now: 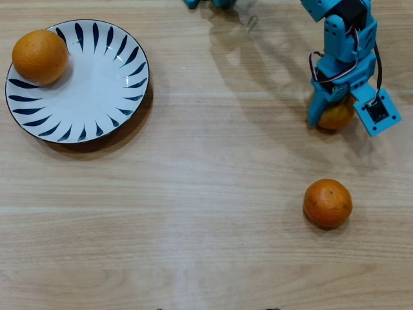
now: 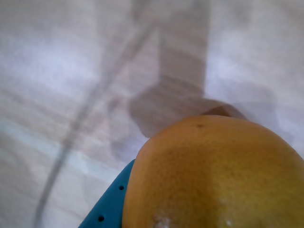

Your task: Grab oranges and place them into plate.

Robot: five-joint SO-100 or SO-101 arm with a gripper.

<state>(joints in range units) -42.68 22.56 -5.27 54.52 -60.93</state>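
in the overhead view the plate [image 1: 97,113] lies at the upper left of the wooden table [image 1: 193,213], and everything else can be placed from it. the big orange [image 1: 40,56] sits on the plate's upper-left edge, partly over the rim, touching the white surface. well to the right of the plate, at about the plate's own height in the picture, the blue arm [image 1: 342,39] comes down from the top edge, and its gripper [image 1: 337,116] straddles the yellow orange [image 1: 337,117], with a blue finger on the fruit's left side and the wrist camera, on its blue mount, on its right. the jaws are closed around this orange, pressing it from both sides. whether the fruit rests on the table or is just off it cannot be told; a dark shadow lies right under it. the small orange [image 1: 328,203] lies alone on the table, far right of the plate and lower, below the gripper and apart from it. in the wrist view the yellow orange [image 2: 213,175] fills the lower right, very near the lens, with a dark stem dot near its top, and a blue finger [image 2: 109,209] with small holes lies against its lower-left side; the table behind is blurred and crossed by shadows.
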